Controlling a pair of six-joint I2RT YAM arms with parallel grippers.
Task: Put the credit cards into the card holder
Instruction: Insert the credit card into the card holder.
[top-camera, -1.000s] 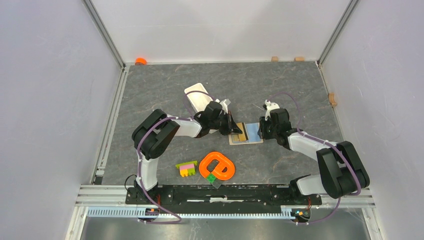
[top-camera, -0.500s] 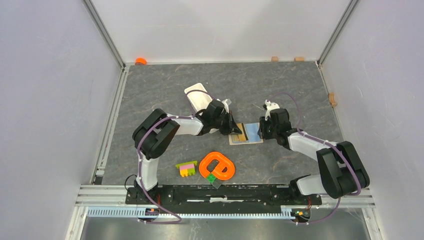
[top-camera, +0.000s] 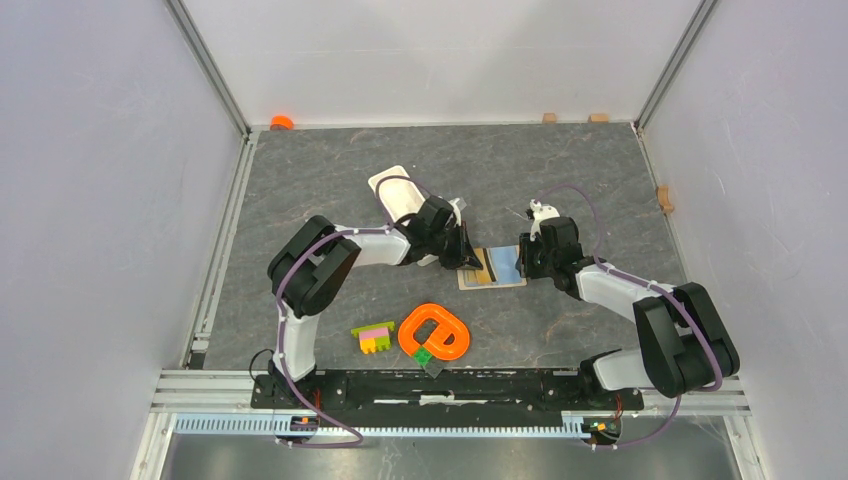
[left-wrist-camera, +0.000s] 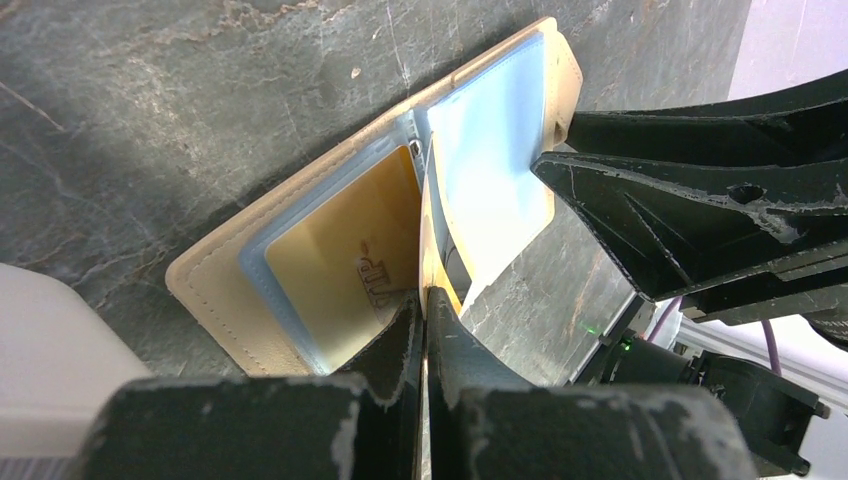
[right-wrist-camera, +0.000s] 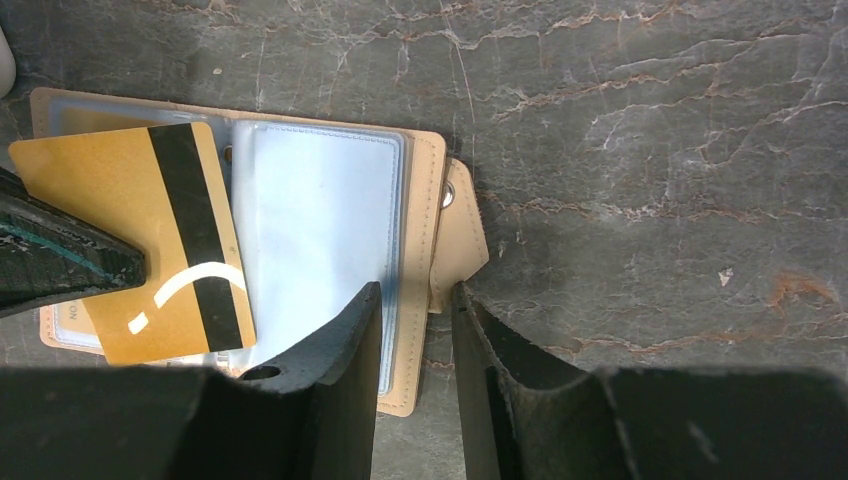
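Pinching the orange-gold card (right-wrist-camera: 120, 190) by one edge, the left gripper (left-wrist-camera: 425, 300) has its jaws pressed together on it. The card is tilted up straight ahead of the fingertips, its black stripe turned toward the right gripper (right-wrist-camera: 415, 292). Just beneath and ahead of the card lies the card holder (left-wrist-camera: 215, 290), opened flat on the tabletop (right-wrist-camera: 650, 150), with the card's leading edge at its centre fold. To the left of the left gripper, the holder's clear pocket (left-wrist-camera: 330, 270) shows gold with script; whether that is a second card or a reflection cannot be told. To its right, the other pocket (right-wrist-camera: 320, 220) looks light blue. On the far side of the holder, the right gripper stands with its jaws partly apart, straddling the holder's outer border, the clasp tab (right-wrist-camera: 462, 230) just beyond one fingertip. Whether those fingers press on the holder cannot be told. Behind the left gripper, a white tray (top-camera: 392, 190) lies near its wrist.
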